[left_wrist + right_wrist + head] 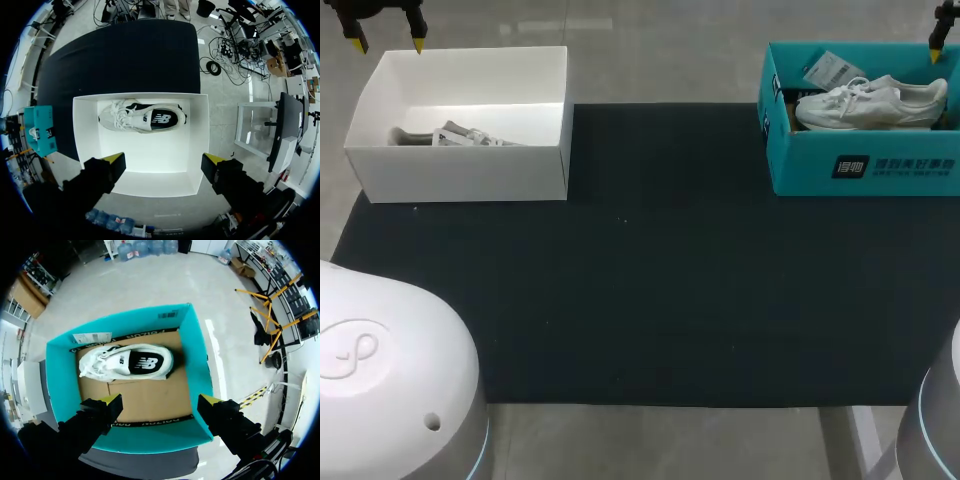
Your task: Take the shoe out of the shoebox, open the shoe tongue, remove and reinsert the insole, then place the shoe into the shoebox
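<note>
Over the white shoebox [86, 145] at the left end of the black mat [650, 270], my left gripper [164, 161] hangs with its fingers spread wide, a white-and-black shoe [142, 117] standing upright on the box floor below. My right gripper [159, 402], fingers likewise apart, hangs over the teal shoebox [55, 375], where a white shoe [127, 362] stands upright.
</note>
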Robot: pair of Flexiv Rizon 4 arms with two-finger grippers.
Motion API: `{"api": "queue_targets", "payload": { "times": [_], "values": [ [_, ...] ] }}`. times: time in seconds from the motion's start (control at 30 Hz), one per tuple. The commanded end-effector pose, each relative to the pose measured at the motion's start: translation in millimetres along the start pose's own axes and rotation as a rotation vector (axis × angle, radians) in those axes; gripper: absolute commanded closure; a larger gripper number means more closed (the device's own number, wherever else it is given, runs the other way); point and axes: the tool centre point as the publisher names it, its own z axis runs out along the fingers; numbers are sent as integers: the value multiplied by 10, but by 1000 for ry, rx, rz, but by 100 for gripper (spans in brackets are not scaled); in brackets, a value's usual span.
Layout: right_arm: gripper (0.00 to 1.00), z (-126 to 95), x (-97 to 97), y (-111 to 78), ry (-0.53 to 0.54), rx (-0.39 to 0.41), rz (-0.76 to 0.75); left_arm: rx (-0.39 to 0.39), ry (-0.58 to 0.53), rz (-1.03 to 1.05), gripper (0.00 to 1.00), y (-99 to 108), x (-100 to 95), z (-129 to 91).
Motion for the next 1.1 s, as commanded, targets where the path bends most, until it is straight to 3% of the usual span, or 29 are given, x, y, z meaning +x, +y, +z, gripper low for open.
{"api": "queue_targets", "payload": {
  "times": [0.03,0.23,0.67,1.1],
  "values": [
    [0,-5,0,-1,-1,1,0,0,2,1,0,-4,1,-5],
    [0,170,-33,124,66,-25,84,0,2,1,0,-4,1,-5],
    [0,590,-124,374,-59,-26,76,0,2,1,0,-4,1,-5],
    [0,978,-181,523,-81,-6,11,0,2,1,0,-4,1,-5]
  ]
}}
